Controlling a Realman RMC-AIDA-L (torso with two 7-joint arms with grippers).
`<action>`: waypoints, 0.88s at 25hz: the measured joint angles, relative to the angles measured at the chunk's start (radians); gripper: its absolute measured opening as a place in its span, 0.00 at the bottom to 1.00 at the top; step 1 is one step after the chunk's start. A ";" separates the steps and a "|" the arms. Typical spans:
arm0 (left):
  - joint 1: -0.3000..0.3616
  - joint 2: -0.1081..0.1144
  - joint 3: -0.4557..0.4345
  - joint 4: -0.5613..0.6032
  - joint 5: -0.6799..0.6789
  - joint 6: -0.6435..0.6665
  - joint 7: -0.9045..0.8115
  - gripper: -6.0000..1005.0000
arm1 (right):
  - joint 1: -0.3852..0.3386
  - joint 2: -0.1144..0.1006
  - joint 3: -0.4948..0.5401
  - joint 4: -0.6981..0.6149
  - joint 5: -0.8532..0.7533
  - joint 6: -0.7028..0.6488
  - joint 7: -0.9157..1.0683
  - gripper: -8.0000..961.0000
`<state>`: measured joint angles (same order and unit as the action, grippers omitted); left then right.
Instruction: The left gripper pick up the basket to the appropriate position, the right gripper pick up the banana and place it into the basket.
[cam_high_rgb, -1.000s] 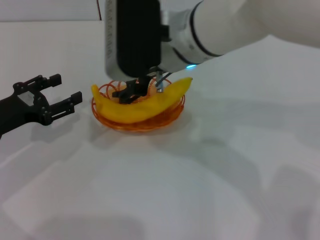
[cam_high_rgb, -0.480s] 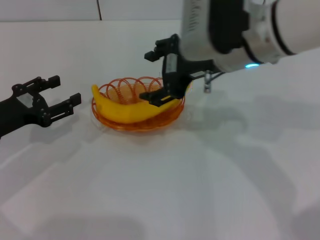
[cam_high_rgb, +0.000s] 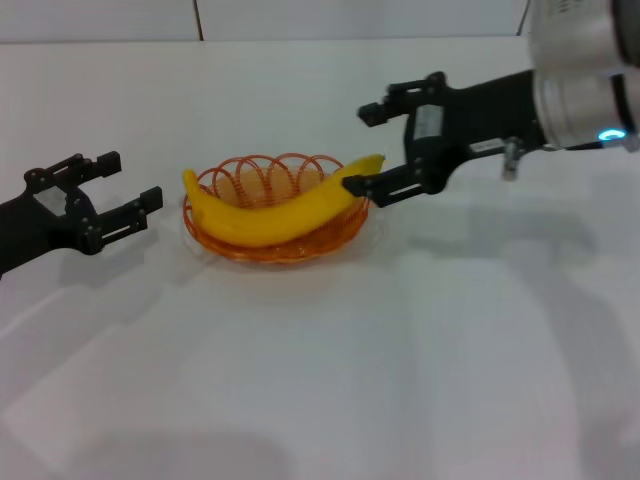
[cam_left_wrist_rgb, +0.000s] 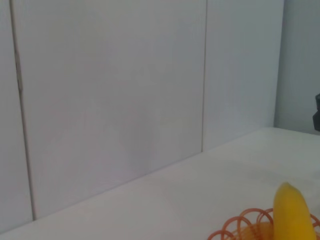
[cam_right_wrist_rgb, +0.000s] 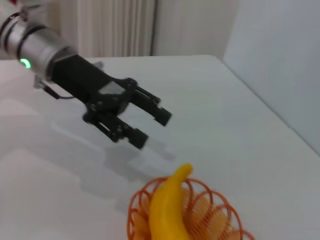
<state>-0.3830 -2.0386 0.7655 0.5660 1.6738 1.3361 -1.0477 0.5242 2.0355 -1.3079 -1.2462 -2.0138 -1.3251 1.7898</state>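
Jaws of right gripper (cam_high_rgb: 373, 147) and left gripper (cam_high_rgb: 113, 192) open, empty, flanking banana (cam_high_rgb: 275, 209) in basket (cam_high_rgb: 268, 248).

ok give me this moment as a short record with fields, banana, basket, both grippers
banana: lying across the basket, both tips sticking out over the rim
basket: on the white table, held by neither gripper
left gripper: open, empty, on the basket's left side, apart from it
right gripper: open, empty, by the banana's right tip, contact unclear
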 joint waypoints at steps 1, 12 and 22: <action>-0.001 0.000 0.000 0.000 0.001 0.000 0.000 0.75 | 0.001 -0.001 0.022 0.027 0.003 -0.005 -0.015 0.89; 0.001 0.000 0.005 0.000 0.006 0.001 0.000 0.75 | -0.001 -0.004 0.151 0.279 0.014 -0.012 -0.124 0.89; 0.002 -0.001 0.011 0.000 0.013 0.002 0.001 0.75 | -0.016 -0.005 0.243 0.318 0.060 -0.078 -0.209 0.89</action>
<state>-0.3806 -2.0391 0.7770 0.5660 1.6865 1.3379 -1.0468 0.5084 2.0300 -1.0652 -0.9279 -1.9536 -1.4035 1.5806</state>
